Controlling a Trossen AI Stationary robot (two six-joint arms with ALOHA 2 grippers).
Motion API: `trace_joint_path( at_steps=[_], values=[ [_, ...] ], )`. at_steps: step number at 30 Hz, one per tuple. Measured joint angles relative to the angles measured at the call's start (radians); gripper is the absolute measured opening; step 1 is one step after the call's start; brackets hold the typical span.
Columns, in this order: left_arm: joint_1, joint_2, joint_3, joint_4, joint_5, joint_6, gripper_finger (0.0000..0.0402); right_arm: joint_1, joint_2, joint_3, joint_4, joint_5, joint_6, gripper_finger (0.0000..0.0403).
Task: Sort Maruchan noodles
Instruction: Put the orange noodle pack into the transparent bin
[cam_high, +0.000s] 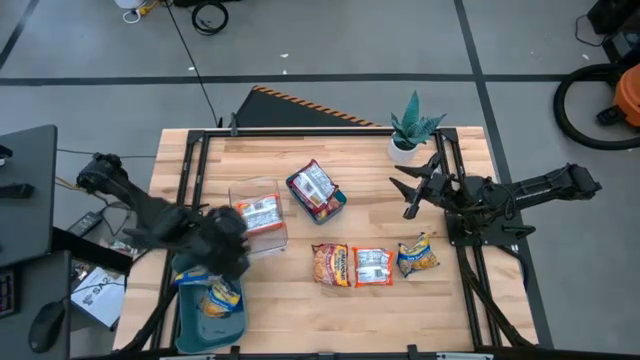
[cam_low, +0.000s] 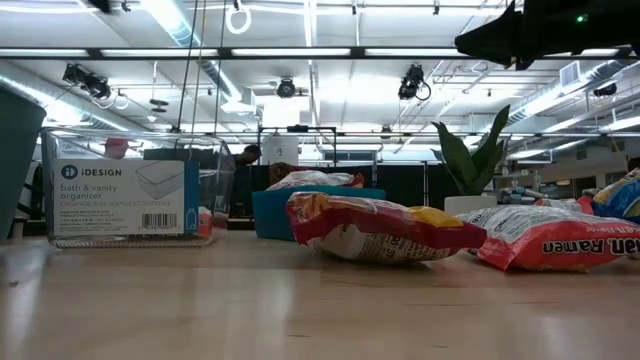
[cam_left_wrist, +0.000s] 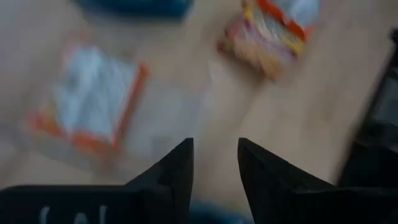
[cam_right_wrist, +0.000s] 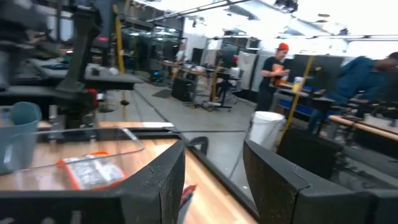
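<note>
Low view: "iDESIGN bath & vanity organizer" label (cam_low: 125, 198) on clear bin (cam_low: 215, 180).

A white label (cam_low: 124, 198) on the clear plastic box (cam_low: 130, 185) at the table's edge reads "iDESIGN" beside a round logo, with "bath & vanity organizer" printed beneath; smaller lines and a barcode below are too fine to read. On the red-and-white noodle packet (cam_low: 545, 238) lying at right in the low view, the word "Ramen" shows upright along its edge, with part of another word cut off. No other lettering on the packets can be made out.
</note>
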Motion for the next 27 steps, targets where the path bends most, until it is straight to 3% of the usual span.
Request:
trace_joint_path(
  at_steps=[6,13,18,27],
  values=[
    [0.221,0.132,0.0,0.203,-0.021,0.487,0.0126,0.014,0.025,0.0,-0.015,-0.033,0.053,0.0168],
    [0.412,0.327,0.0,0.596,0.14,0.92,0.0125,0.068,0.025,0.0,-0.069,-0.028,0.128,0.0168],
    [0.496,0.457,0.0,0.87,0.29,1.068,0.0125,0.118,0.024,0.0,-0.085,-0.021,0.161,0.0168],
    [0.536,0.622,0.002,1.074,0.309,1.139,0.0128,0.21,0.024,0.0,-0.091,0.159,0.131,0.0168]
  ],
)
